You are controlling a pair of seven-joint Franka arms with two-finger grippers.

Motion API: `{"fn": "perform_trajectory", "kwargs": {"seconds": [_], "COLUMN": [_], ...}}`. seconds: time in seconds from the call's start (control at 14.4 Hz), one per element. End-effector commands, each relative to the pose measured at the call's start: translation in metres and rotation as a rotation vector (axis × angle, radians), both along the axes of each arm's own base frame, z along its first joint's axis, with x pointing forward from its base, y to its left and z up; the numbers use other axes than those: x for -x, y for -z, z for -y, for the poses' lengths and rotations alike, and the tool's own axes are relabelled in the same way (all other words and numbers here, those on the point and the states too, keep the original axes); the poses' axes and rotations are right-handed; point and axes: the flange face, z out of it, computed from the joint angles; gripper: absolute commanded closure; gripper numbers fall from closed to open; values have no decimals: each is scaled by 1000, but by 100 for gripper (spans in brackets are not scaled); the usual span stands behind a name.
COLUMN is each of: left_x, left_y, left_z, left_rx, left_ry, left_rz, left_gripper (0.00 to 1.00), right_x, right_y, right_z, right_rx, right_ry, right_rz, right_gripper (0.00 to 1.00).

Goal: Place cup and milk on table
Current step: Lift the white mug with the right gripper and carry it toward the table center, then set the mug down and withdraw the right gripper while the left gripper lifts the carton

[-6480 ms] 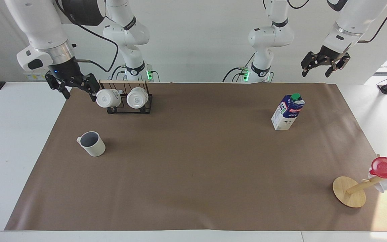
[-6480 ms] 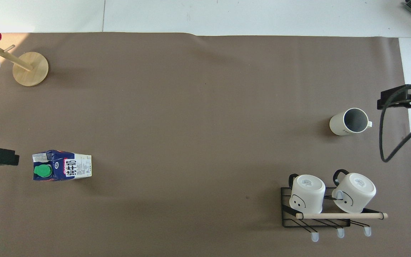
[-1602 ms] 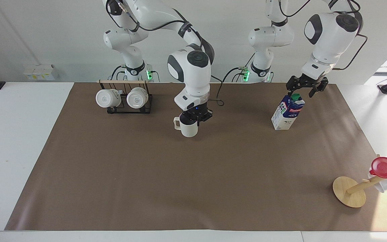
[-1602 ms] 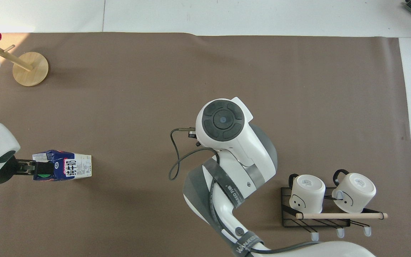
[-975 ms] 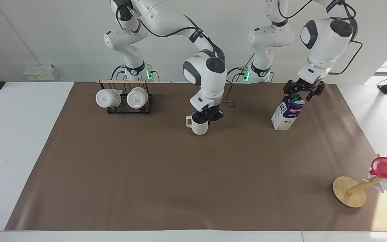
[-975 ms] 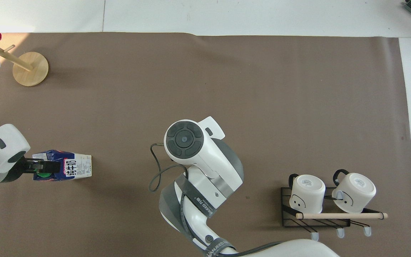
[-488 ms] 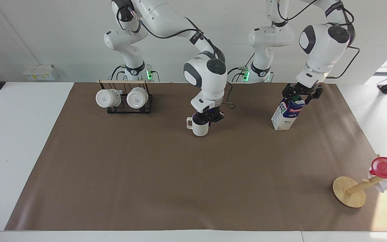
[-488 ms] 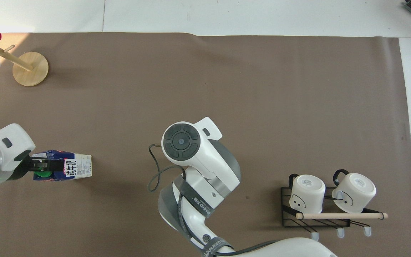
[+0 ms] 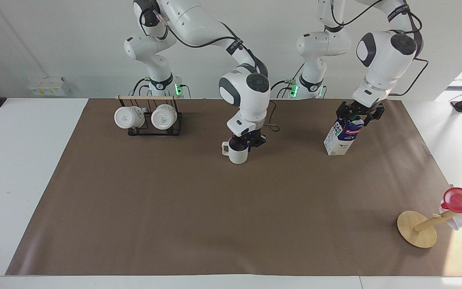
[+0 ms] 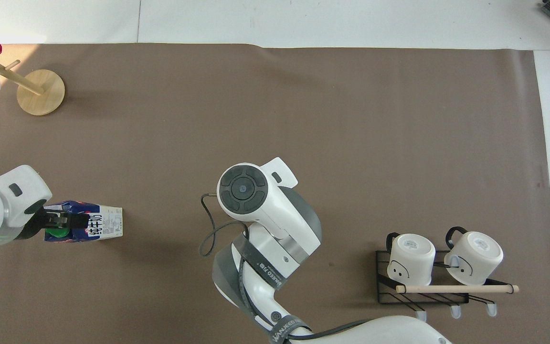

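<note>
The off-white cup (image 9: 238,154) stands upright on the brown paper of the table (image 9: 175,208), about midway between the two arms' ends, handle toward the right arm's end. My right gripper (image 9: 247,141) sits right at the cup's rim. In the overhead view the right arm's wrist covers both. The milk (image 9: 341,140) is a blue and white carton standing toward the left arm's end of the table. My left gripper (image 9: 355,116) is open, with its fingers down on either side of the carton's top and green cap. The overhead view also shows the left gripper (image 10: 60,223) over the milk (image 10: 98,224).
A black wire rack (image 9: 148,118) holding two white mugs stands near the right arm's base. A wooden stand (image 9: 417,228) with a red cup (image 9: 459,199) on it is upright at the left arm's end, far from the robots. Bare white tabletop (image 9: 14,160) flanks the paper.
The right gripper brought the cup from the right arm's end to the middle and set it lower on the paper. The left gripper sank around the milk's top.
</note>
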Motion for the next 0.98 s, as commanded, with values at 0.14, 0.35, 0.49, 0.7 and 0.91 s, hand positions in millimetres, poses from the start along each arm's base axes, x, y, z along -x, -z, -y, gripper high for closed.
{"fn": "perform_trajectory", "kwargs": {"seconds": [0.14,0.35,0.49,0.7,0.91], "left_x": [5,5,5,5,4], "left_y": [4,4,3,2,-1], "left_z": [1,2,2,2,3], "left_rx": [-9,-9,-9,-9,-10], "left_ry": [14,16,16,6,2], "left_rz": [2,2,2,2,-9], "left_gripper": [26,36,40,41,48], "right_x": [-3,-16,-31,-42,-50], "right_y": [-18,-68,-109,-141,-160], "right_z": [1,27,69,128,166], "right_rx": [-20,-59,-79,-89,-81], "right_ry": [3,53,118,197,246], "right_rz": [32,90,126,160,166], "right_gripper": [4,0,0,0,0]}}
